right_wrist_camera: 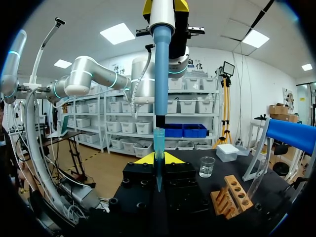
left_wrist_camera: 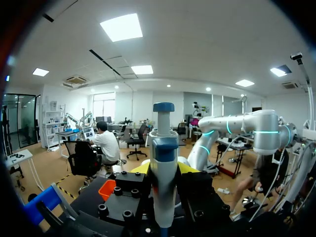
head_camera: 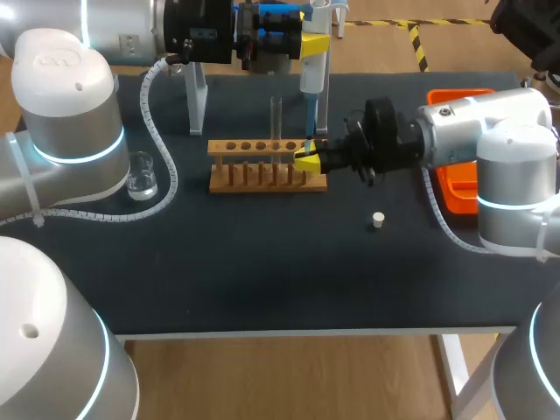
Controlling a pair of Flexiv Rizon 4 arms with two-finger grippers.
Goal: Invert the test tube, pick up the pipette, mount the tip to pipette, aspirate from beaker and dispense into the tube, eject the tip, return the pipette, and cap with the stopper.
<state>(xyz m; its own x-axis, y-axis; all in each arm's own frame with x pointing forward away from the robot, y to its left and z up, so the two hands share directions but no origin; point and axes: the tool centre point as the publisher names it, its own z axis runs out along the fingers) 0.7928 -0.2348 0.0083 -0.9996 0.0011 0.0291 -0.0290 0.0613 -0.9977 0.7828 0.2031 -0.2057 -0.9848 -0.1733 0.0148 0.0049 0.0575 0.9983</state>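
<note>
My left gripper [head_camera: 312, 41] is shut on the white and blue pipette [head_camera: 313, 74] and holds it upright over the right end of the wooden rack [head_camera: 267, 168]. In the left wrist view the pipette [left_wrist_camera: 164, 158] stands between the fingers of the left gripper [left_wrist_camera: 165, 169]. My right gripper [head_camera: 306, 157] is shut on a teal pipette tip [right_wrist_camera: 159, 143], which stands upright directly under the pipette's shaft [right_wrist_camera: 161, 64], about touching its end. A clear test tube [head_camera: 276, 116] stands in the rack. The beaker [head_camera: 142, 175] sits at the left and the white stopper [head_camera: 378, 220] lies on the mat.
An orange tray [head_camera: 451, 179] lies at the right edge, under my right arm. The pipette stand [head_camera: 198, 96] rises at the back left of the rack. From the right wrist I see the beaker [right_wrist_camera: 207, 167] and rack [right_wrist_camera: 231, 197] beside the gripper.
</note>
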